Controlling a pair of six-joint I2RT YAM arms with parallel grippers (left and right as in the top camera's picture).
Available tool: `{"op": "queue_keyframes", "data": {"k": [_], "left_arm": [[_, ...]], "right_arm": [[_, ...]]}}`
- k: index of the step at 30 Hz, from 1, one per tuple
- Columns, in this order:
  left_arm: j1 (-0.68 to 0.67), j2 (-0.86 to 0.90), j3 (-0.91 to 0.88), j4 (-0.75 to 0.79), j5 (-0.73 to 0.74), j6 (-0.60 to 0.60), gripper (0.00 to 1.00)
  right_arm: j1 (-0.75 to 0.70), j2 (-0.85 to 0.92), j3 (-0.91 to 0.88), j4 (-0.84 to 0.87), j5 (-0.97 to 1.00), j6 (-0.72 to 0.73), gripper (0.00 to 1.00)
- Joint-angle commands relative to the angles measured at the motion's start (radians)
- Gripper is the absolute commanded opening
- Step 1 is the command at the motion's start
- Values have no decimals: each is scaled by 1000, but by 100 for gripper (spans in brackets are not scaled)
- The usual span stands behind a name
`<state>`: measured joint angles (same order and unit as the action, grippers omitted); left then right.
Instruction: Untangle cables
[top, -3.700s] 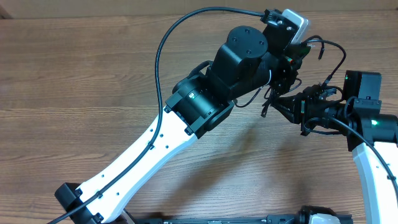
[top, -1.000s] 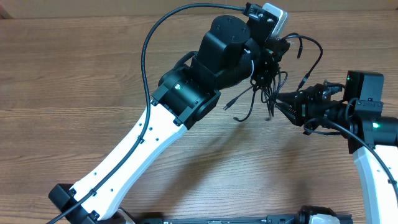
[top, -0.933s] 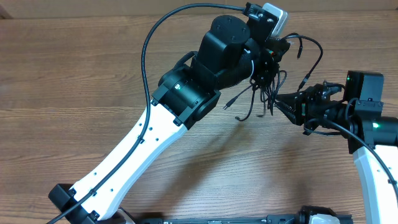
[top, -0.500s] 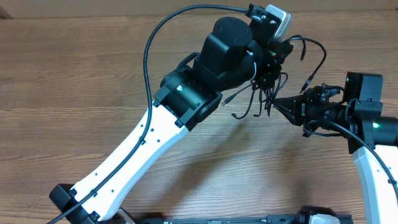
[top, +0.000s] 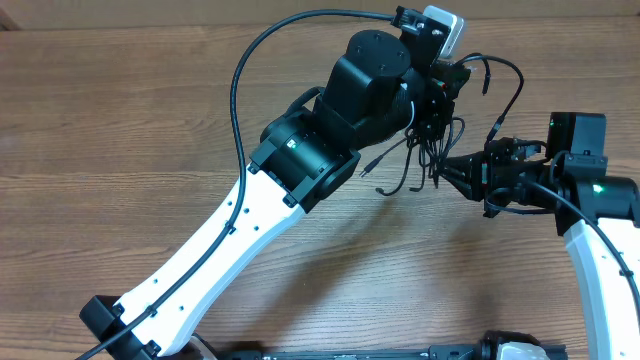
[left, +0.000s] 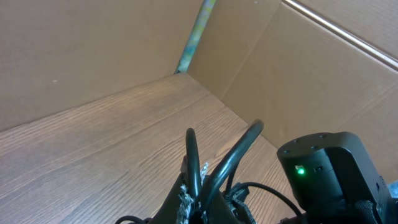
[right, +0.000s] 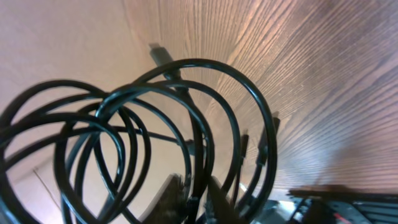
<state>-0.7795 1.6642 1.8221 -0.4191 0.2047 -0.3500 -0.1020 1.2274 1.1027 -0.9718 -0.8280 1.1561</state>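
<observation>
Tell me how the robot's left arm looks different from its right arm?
The left arm stretches long across the table, from the near corner to the cables; the right arm shows only a short part at the edge. The left arm's wrist sits over them, while the right arm points at them from the side. Both have jaws shut on the cables.

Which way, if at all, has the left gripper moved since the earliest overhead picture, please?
Yes. The left gripper, shut on the cables, has shifted to the left and slightly nearer the far edge of the table.
</observation>
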Motion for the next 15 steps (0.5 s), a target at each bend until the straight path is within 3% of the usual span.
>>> {"op": "queue_keyframes", "data": {"k": [1, 15], "left_arm": [[-9, -35, 13, 14, -13, -25, 4], [-31, -18, 13, 3, -60, -15, 4]], "right_arm": [[6, 16, 19, 1, -29, 7, 4], [6, 26, 19, 1, -54, -17, 4]]}}
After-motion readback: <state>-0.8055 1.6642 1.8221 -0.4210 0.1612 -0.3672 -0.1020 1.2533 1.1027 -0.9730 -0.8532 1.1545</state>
